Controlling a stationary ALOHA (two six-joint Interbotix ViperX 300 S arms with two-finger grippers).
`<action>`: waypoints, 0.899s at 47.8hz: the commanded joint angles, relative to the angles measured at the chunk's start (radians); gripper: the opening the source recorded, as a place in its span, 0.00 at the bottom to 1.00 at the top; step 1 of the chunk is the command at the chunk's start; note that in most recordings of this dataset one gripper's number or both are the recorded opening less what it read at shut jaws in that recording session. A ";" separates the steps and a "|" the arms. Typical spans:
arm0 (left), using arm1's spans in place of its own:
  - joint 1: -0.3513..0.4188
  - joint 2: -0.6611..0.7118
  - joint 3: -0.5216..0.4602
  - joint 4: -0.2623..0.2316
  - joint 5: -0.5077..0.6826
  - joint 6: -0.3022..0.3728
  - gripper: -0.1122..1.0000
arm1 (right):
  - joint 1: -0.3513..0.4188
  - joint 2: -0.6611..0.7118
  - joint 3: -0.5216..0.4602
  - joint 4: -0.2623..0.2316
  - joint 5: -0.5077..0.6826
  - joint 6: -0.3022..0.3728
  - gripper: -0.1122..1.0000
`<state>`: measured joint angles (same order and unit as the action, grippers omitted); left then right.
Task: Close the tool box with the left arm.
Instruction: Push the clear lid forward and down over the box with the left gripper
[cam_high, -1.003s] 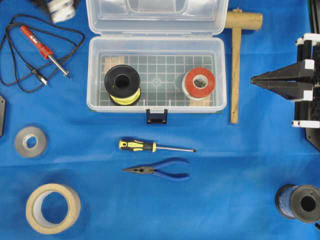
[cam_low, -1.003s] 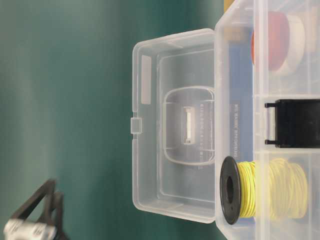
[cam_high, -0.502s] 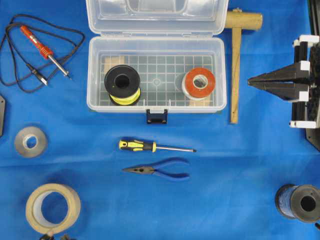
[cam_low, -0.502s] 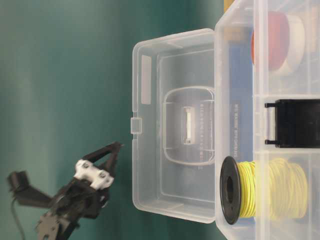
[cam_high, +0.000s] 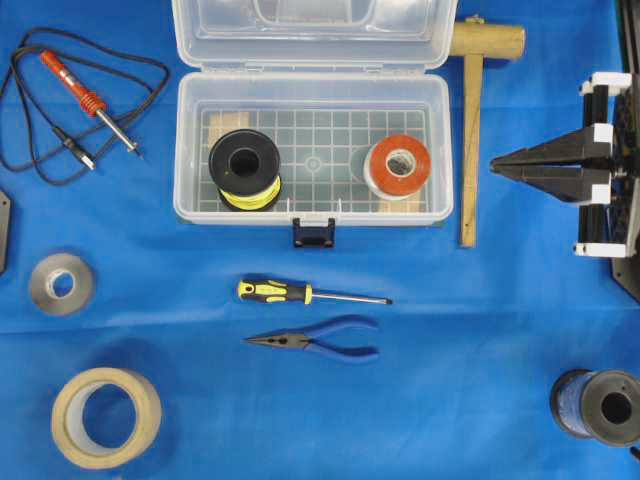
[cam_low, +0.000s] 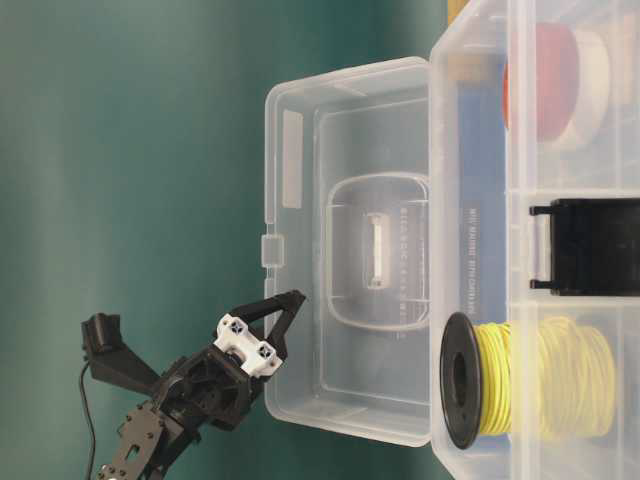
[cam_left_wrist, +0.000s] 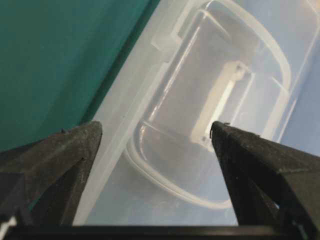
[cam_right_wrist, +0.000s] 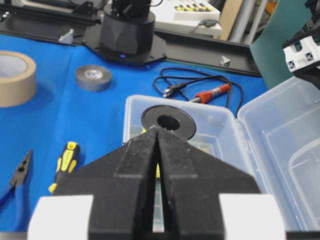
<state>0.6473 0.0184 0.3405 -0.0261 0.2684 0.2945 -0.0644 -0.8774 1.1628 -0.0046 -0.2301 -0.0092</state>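
Observation:
The tool box (cam_high: 190, 150) stands wide open, its clear lid (cam_high: 310, 30) raised at the back and its dark latch (cam_high: 313, 233) at the front. Inside lie a black spool of yellow wire (cam_high: 245, 168) and a red-and-white spool (cam_high: 398, 166). My left gripper (cam_low: 283, 312) hangs open close to the lid (cam_low: 345, 250), near its lower part. In the left wrist view the lid (cam_left_wrist: 200, 75) fills the gap between the left gripper's (cam_left_wrist: 156, 127) wide-apart fingers; contact cannot be told. My right gripper (cam_high: 495, 168) is shut, empty, to the right of the box.
A wooden mallet (cam_high: 470, 130) lies right of the box. A screwdriver (cam_high: 300, 293) and blue pliers (cam_high: 315, 340) lie in front. A soldering iron (cam_high: 85, 95), grey tape (cam_high: 60, 283) and masking tape (cam_high: 105, 415) sit at the left, a blue wire spool (cam_high: 600, 405) at bottom right.
The left gripper has come into the table-level view and moved up to the raised lid. The right gripper has drifted slightly toward the box. The lid has not moved.

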 joint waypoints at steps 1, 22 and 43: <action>-0.043 -0.040 -0.021 -0.003 0.038 -0.002 0.92 | -0.002 0.005 -0.011 -0.002 -0.003 0.000 0.10; -0.167 -0.176 0.021 -0.005 0.224 -0.028 0.92 | 0.000 0.002 -0.014 -0.002 -0.008 0.000 0.10; -0.356 -0.325 0.160 -0.011 0.291 -0.164 0.92 | -0.002 -0.002 -0.014 -0.002 -0.009 -0.002 0.10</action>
<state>0.3329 -0.2976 0.4617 -0.0276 0.5323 0.1580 -0.0644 -0.8805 1.1628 -0.0046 -0.2301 -0.0092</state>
